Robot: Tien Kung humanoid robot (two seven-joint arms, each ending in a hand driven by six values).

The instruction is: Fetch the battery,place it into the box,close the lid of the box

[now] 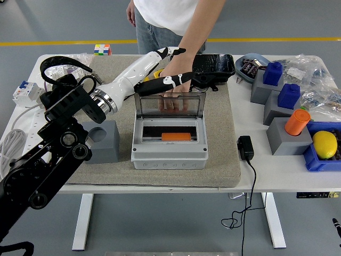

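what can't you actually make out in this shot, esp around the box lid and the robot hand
- Head view: whether the left hand touches the lid; its fingers overlap the person's hand.
- The person's fingertips blur behind the tinted upright lid.
- The box interior's far side, shadowed behind the orange battery.
- The right hand: out of frame.

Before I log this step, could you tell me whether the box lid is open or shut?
Open. The clear lid stands upright behind the grey box, with a person's hand at its top edge and the orange battery visible inside.
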